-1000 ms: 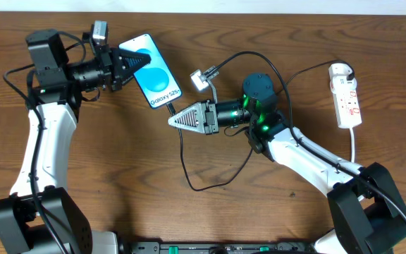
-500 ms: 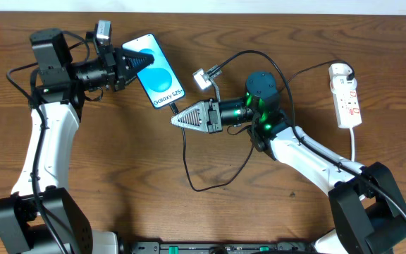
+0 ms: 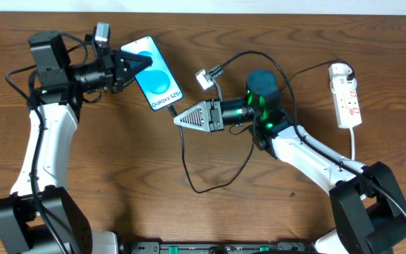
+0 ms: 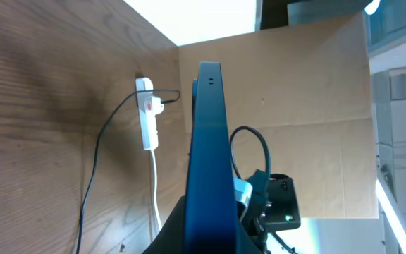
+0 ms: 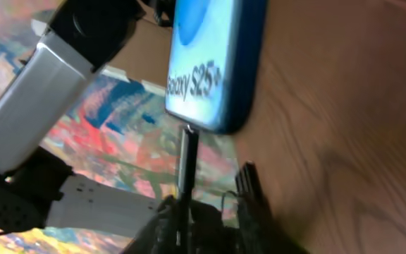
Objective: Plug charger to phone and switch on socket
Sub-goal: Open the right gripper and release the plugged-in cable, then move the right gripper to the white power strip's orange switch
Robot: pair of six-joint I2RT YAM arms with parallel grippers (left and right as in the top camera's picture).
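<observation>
The phone [image 3: 154,74] is pinched at its top end by the left claw [image 3: 144,62], whose fingers are pressed together on it. Its bottom end lies just ahead of the right claw [image 3: 177,118]. The charger [image 5: 186,159] tip meets that bottom edge between the right claw's fingers; these are opening.

If the cable is snagged when the right claw is withdrawn, the tip may be pulled out. If the pinch slips, the phone may drop to the tabletop [image 3: 118,176].

Counted:
- one phone
- one charger
- one socket [image 3: 347,99], well behind the right claw
- two claws
</observation>
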